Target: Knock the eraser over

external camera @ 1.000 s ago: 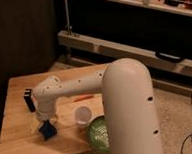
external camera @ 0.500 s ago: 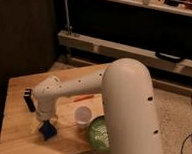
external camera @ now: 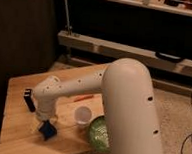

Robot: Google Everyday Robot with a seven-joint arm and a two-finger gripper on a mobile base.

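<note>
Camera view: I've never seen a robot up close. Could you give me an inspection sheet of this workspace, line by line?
Surface: light wooden table, carrying all the items.
Job's things: small black rectangular eraser, upright near the table's left edge, not yet knocked over.
Clutter: flat blue sponge; thin orange stick; clear plastic cup; green round object, partly hidden by the arm.
Grippers: gripper at the end of the white arm, pointing down over the sponge, beside the eraser.
Cables: dark cables on the floor, far right.
Surroundings: metal shelving behind; speckled floor.
</note>
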